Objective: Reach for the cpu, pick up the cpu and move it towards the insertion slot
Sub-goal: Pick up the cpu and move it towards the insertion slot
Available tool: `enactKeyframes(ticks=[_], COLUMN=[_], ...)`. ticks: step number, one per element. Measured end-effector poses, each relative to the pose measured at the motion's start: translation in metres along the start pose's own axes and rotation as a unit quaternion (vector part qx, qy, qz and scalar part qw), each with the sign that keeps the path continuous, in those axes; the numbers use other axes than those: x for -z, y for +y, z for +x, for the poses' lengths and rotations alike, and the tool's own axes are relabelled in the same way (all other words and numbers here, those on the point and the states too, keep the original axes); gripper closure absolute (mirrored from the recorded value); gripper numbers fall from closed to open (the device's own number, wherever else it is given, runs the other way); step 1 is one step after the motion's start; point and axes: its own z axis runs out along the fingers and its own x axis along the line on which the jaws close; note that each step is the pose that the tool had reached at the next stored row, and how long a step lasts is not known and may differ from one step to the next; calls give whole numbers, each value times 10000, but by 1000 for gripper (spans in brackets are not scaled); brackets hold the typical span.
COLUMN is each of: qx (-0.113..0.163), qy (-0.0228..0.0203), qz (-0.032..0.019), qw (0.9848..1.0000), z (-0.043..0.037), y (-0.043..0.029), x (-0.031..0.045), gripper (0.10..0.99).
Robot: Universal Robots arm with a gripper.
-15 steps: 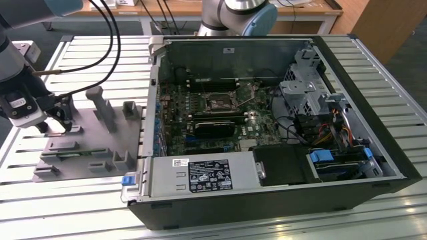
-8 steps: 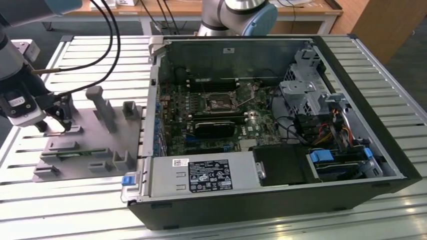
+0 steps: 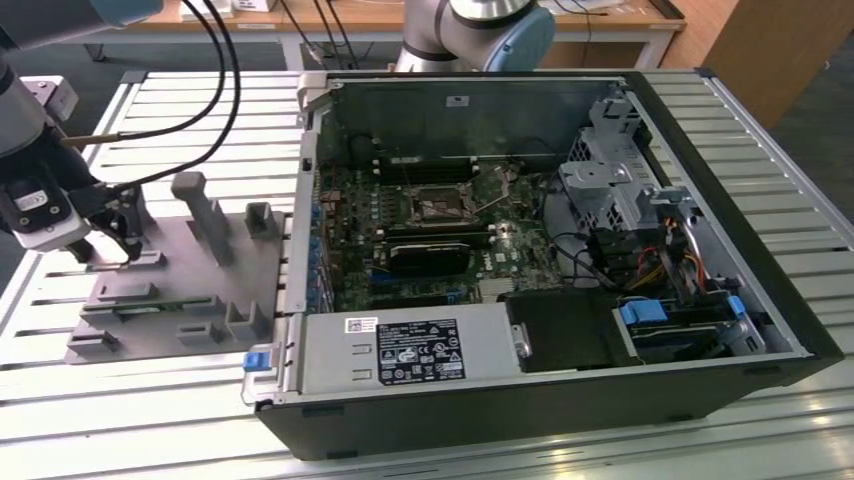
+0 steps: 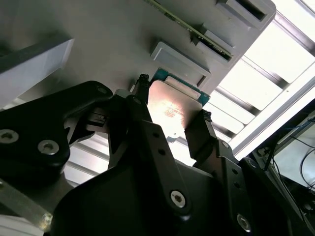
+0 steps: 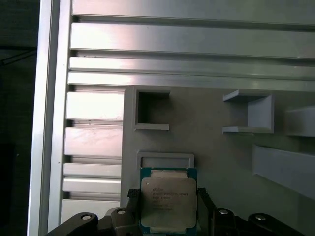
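While clamped between the fingers of the end effector, the cpu: square, shiny silver top, teal rim.

Lab: open computer case, slatted aluminium bench

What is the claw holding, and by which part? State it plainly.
The claw holds the cpu by two opposite side edges, with its fingers pressed against them. The shiny top is left uncovered.
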Motion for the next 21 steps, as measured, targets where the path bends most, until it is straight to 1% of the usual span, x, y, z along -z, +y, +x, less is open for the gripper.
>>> enactKeyframes(ticks=[14,21], qx=[0,0], qy=[-1,-1], qz=[5,11], qw=[10000,10000], z=[0,-1], y=[9,13], x=[70,144], gripper=[541,541])
